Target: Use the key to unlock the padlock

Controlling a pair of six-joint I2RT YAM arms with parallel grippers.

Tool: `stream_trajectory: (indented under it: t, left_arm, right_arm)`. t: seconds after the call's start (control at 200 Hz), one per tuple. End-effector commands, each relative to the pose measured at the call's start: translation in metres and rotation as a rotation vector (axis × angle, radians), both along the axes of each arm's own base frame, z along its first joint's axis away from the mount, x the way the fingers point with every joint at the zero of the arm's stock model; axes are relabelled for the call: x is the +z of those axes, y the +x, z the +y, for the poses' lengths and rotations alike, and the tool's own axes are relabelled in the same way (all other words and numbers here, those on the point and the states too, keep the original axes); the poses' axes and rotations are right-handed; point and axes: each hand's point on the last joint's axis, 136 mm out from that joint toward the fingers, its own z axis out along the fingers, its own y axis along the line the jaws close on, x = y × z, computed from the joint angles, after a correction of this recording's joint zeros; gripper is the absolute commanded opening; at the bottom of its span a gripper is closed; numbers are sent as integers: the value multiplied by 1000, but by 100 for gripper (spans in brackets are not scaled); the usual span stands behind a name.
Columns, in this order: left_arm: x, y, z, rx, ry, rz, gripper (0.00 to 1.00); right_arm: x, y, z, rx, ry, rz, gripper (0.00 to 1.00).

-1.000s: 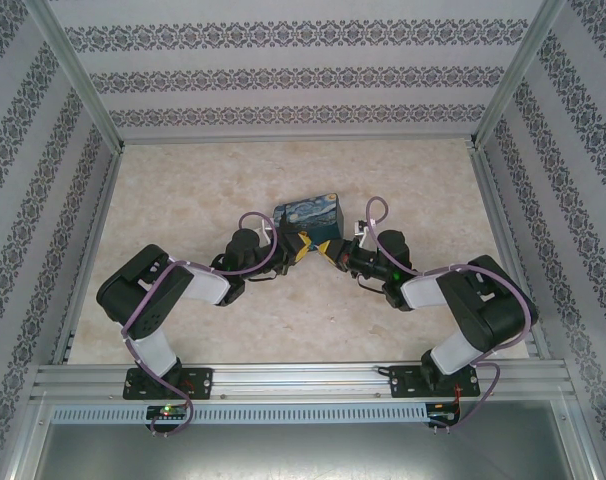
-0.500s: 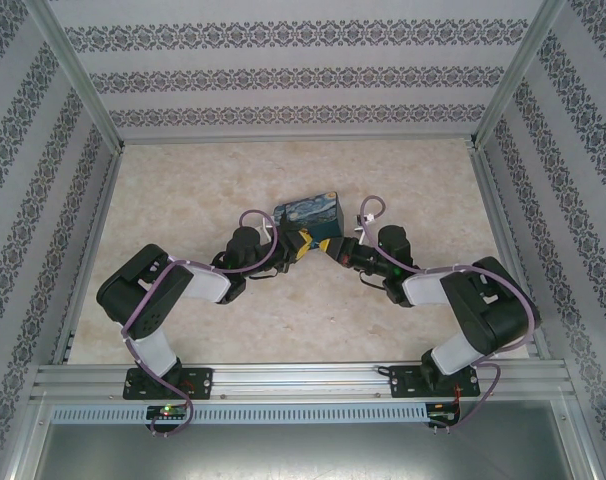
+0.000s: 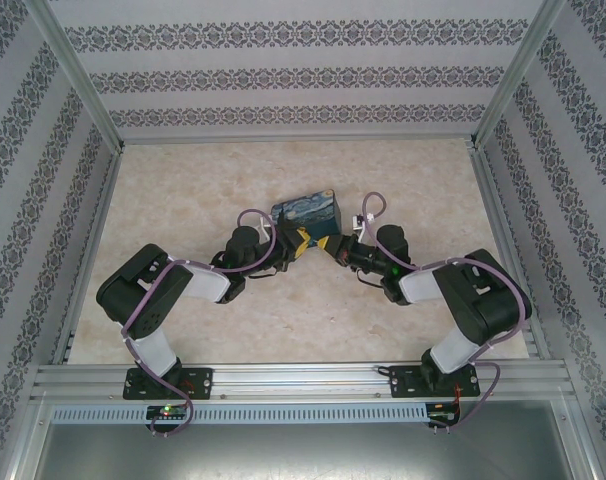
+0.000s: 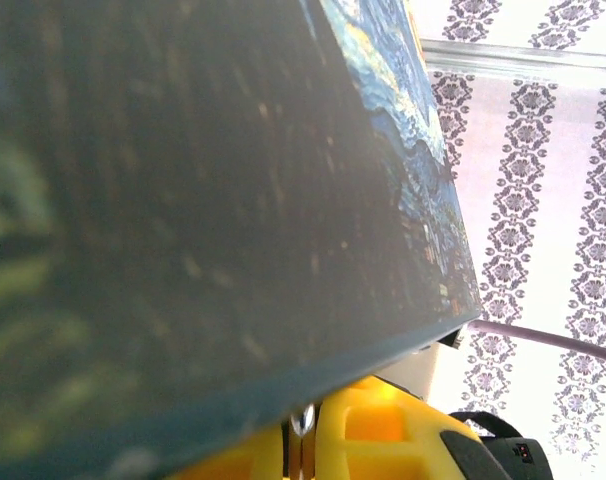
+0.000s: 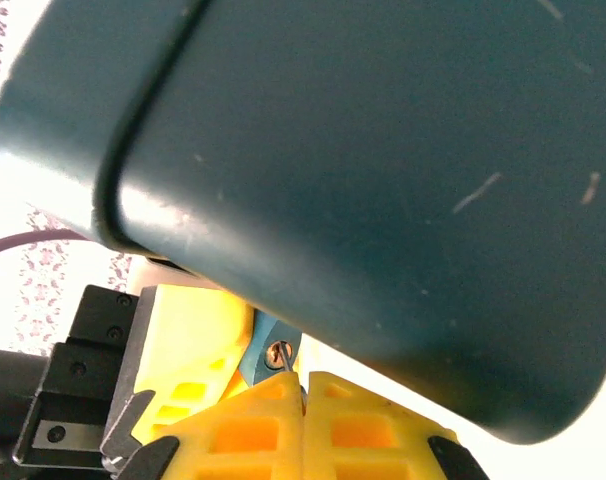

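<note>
L arm holds padlock (image 5: pixel 261 352); marbled table (image 3: pixel 183 190)

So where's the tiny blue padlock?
In the right wrist view, low and left of centre: the padlock sits under the dark box, just above the yellow fingers.

We're looking into a lab-style robot test booth: aluminium frame posts (image 3: pixel 78 75) box in a marble-look tabletop (image 3: pixel 183 190). Damask-striped wallpaper (image 3: pixel 283 80) lines every wall, and a slotted aluminium rail (image 3: pixel 303 380) runs along the near edge.
</note>
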Motion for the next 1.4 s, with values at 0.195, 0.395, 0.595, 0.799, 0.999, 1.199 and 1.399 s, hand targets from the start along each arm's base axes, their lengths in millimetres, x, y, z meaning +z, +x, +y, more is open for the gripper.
stream_trajectory:
  t: [0.195, 0.395, 0.595, 0.799, 0.999, 1.199, 1.399]
  left_arm:
    - [49, -35, -38, -239, -140, -108, 0]
    - [48, -37, -38, -243, -148, -102, 0]
    - [47, -40, -37, -245, -154, -89, 0]
    - [48, -42, -35, -247, -157, -76, 0]
    - [48, -42, -33, -247, -151, -76, 0]
    - [49, -41, -32, -249, -149, -85, 0]
    - [47, -44, -33, -275, -127, -95, 0]
  right_arm:
    - [50, 10, 30, 87, 147, -50, 0]
    - [35, 12, 23, 93, 91, -61, 0]
    - [21, 12, 18, 113, 56, -95, 0]
    - [29, 3, 20, 162, 56, -142, 0]
    - [35, -8, 19, 190, 50, -163, 0]
    - [32, -11, 17, 189, 50, -144, 0]
    - [36, -7, 19, 184, 74, -125, 0]
